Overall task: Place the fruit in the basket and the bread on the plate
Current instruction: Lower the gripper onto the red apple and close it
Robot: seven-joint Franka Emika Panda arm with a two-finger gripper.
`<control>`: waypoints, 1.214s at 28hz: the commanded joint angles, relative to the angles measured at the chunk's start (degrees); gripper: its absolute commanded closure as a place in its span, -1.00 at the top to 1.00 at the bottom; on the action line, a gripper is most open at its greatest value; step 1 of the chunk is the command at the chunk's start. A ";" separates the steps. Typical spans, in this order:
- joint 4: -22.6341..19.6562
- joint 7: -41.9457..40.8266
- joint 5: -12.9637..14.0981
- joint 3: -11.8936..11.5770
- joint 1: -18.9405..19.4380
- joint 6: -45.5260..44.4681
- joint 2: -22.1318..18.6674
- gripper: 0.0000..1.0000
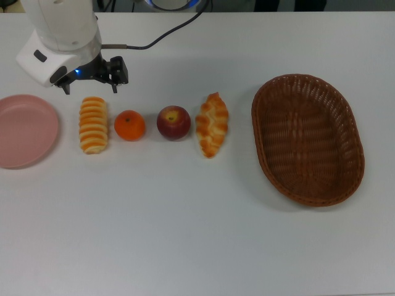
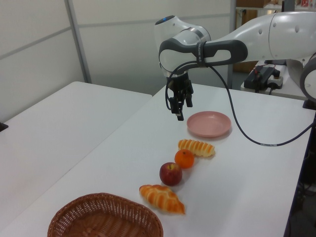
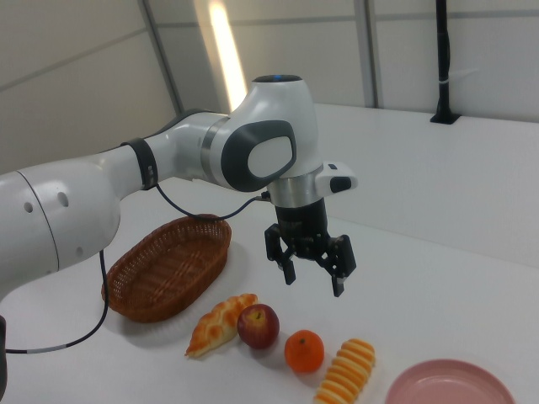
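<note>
On the white tabletop [image 1: 197,234] food lies in a row for easy picking; the claw [image 3: 313,273] hovers spread and empty.

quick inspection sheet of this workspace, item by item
surface: white table, things in one row
job's things: pink plate empty; ribbed loaf, orange, apple and braided pastry all on the table; wicker basket empty
clutter: nothing seen
claw: claw open, holding nothing, above the table
cables: black cable running from the arm across the table
surroundings: second white table at the left view's left, wall panels behind
</note>
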 commanded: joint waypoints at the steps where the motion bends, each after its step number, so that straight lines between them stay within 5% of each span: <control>1: -1.04 -1.35 -0.63 0.36 0.49 2.75 1.63 1.00; 10: -3.49 -0.56 -5.10 0.28 6.64 2.51 4.91 1.00; 24: -6.31 -0.47 -5.98 0.28 15.25 -5.66 4.82 1.00; 34: -7.11 3.74 -8.97 0.36 17.11 -3.65 8.07 1.00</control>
